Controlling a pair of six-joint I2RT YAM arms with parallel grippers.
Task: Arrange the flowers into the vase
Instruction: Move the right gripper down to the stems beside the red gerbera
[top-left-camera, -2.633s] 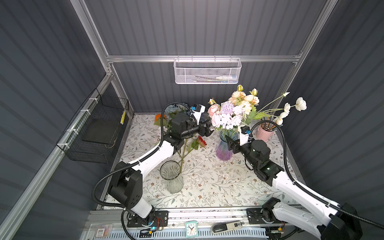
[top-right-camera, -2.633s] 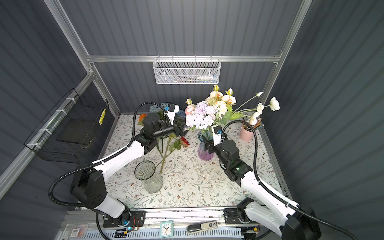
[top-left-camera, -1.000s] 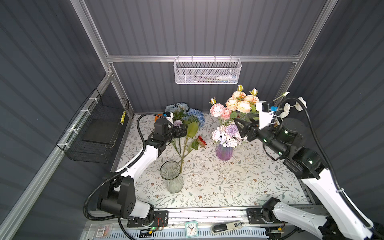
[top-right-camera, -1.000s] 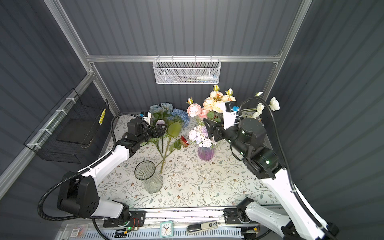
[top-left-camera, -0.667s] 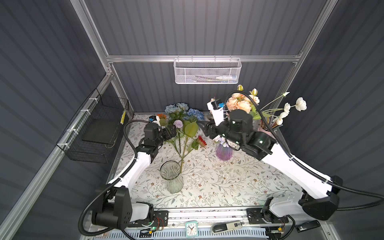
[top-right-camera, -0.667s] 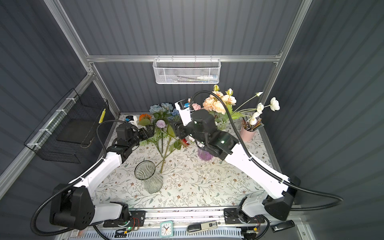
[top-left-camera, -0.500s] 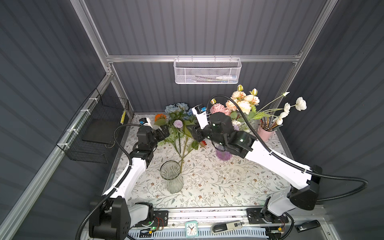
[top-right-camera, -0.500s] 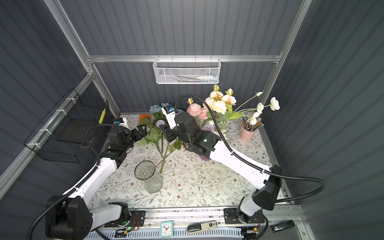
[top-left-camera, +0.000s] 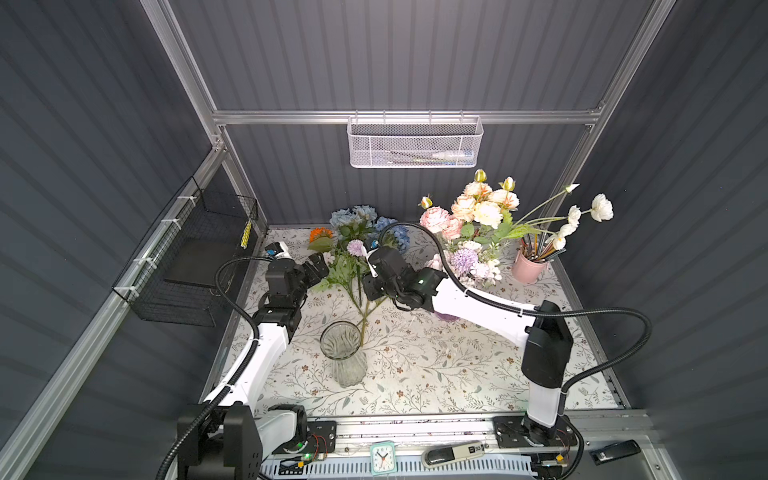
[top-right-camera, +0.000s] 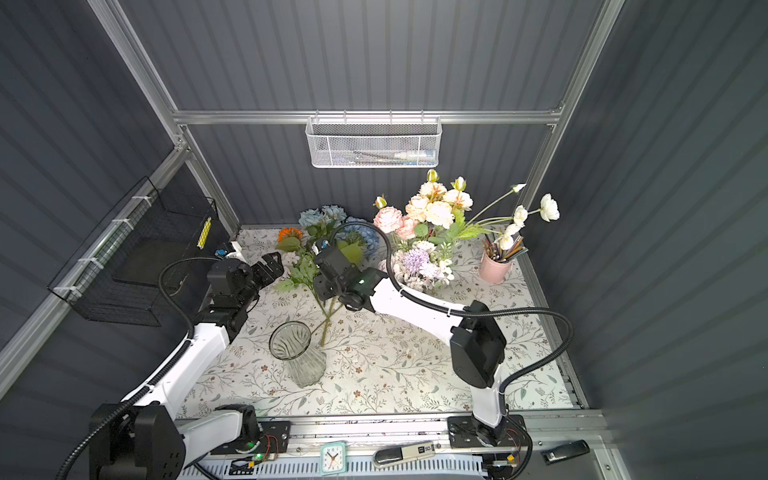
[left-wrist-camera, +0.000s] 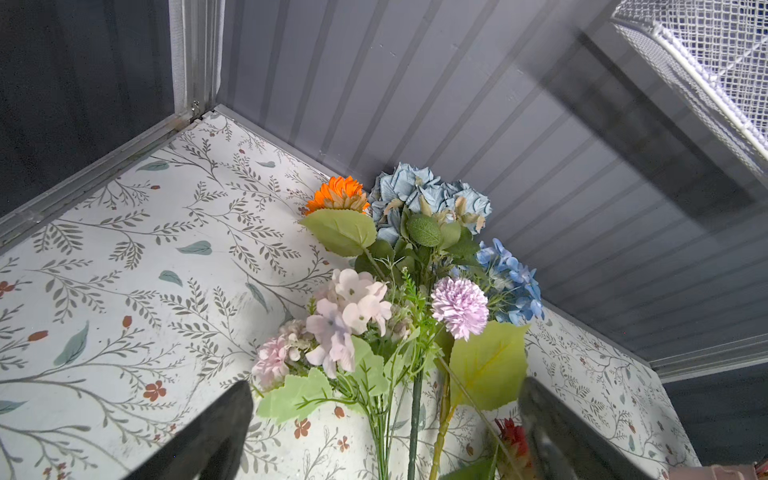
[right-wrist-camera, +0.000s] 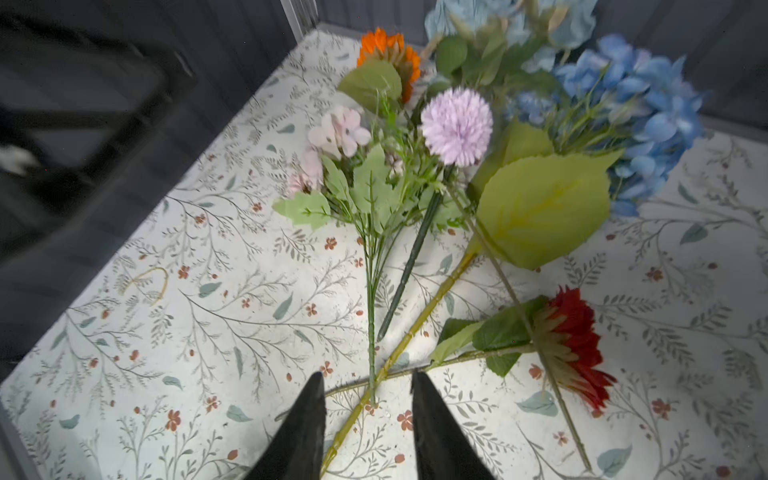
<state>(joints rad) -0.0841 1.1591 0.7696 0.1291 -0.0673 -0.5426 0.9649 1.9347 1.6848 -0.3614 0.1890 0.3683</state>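
Off bouquet now, right gripper over loose flowers behind glass vase, jaws part-spread astride stems, left gripper drawn back, spread wide.

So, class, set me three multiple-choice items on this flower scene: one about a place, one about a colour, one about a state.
1. The red daisy lies: A on the tablecloth; B on a shelf; C in a bucket.
2. The pompom bloom is: A yellow; B lilac; C black.
3. The glass vase is: A full of flowers; B tipped over; C upright and empty.
Answers: A, it rests flat on the printed cloth; B, its petals are pale purple; C, it stands with nothing inside.
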